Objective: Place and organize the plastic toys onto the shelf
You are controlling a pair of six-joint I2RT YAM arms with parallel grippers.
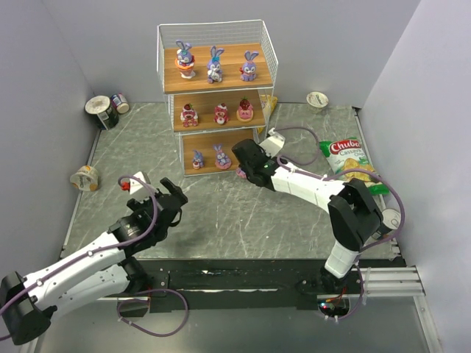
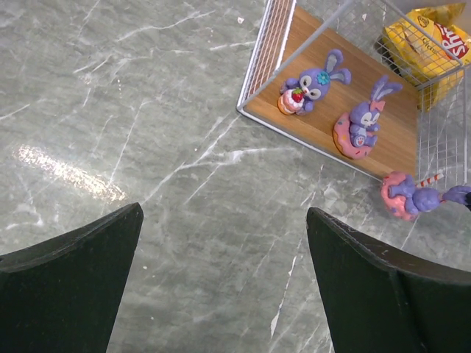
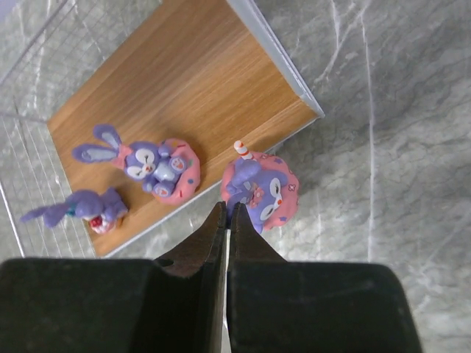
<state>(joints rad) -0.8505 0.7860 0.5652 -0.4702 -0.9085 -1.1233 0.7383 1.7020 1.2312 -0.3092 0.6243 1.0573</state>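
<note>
The shelf [image 1: 168, 87] stands at the back with three purple bunnies [image 1: 215, 65] on its top board and three pink-red figures [image 1: 221, 113] on the middle one. Two small bunnies [image 2: 313, 84] [image 3: 158, 165] sit on the bottom board [image 3: 191, 81]. One more purple bunny on a pink base [image 3: 268, 195] [image 2: 405, 197] hangs over the table at that board's front corner. My right gripper [image 3: 228, 209] [image 1: 246, 165] is shut, its tips pinching this bunny's ear. My left gripper [image 2: 224, 209] [image 1: 173, 197] hangs open over bare table, left of the shelf's front.
Cans [image 1: 101, 110] lie at the back left and a cup [image 1: 85, 178] at the left edge. Another cup [image 1: 317, 98] is at the back right. A green-red chip bag [image 1: 349, 158] lies on the right, and a yellow bag [image 2: 430, 44] is behind the shelf.
</note>
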